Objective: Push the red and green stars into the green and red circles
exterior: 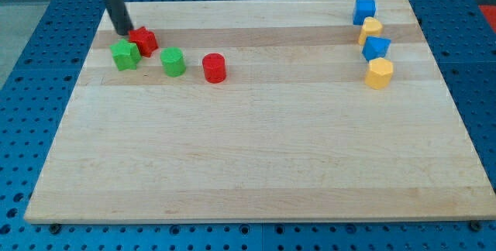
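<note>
Nearest the view's bottom edge is bare wooden board [256, 166]; my tip [124, 31], a plain rod end with no jaws to open or close, sits at the upper left, touching the red star [143, 42] on its left side. Outward from it: one green star [125, 55] touching the red star, then one green circle [173, 63] and one red circle [214, 68] further right, each apart. Far right, a column of four: upper blue block [364, 10], upper yellow block [372, 29], lower blue block [376, 48], lower yellow block [379, 73].

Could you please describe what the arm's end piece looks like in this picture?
Only a straight rod shows: dark grey to black, smooth, round in section, with no visible cables or markings. It ends in my tip, blunt and equally dark. The rest of the arm lies outside the view.
</note>
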